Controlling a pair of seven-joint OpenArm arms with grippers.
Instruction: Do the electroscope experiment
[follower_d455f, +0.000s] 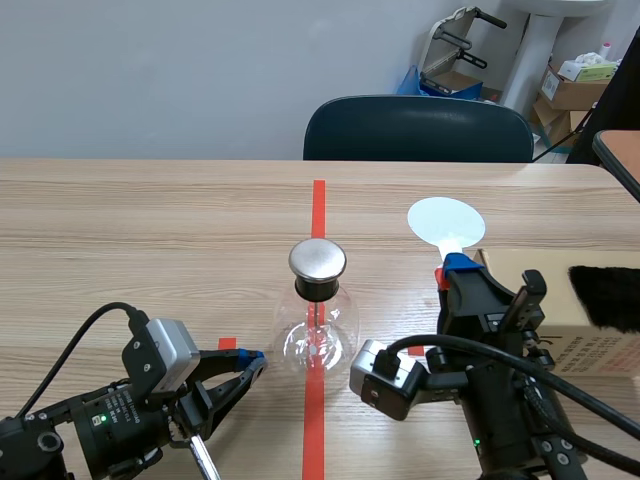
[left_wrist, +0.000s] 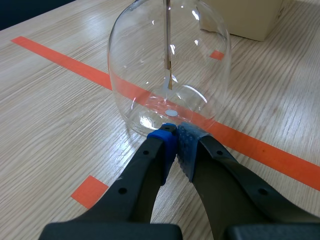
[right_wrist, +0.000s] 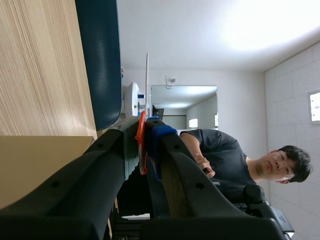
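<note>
**Left gripper at the flask's foot, right gripper holding the paddle**

We see the left gripper (left_wrist: 175, 131) with its blue pads (left_wrist: 162, 139) pressed together, tips at the base of the electroscope (left_wrist: 169, 65); whether they touch the glass we cannot tell. The electroscope stands upright on the red tape line (left_wrist: 260, 150), metal cap (follower_d455f: 317, 260) up, rod (left_wrist: 168, 45) vertical. The right gripper (follower_d455f: 455, 268) pinches the handle of a paddle (follower_d455f: 446, 221), its pale disc pointing away from us, apart from the flask. Just right lies a cardboard box (follower_d455f: 590, 345) carrying black fur (follower_d455f: 606, 296); its print is too small to read
</note>
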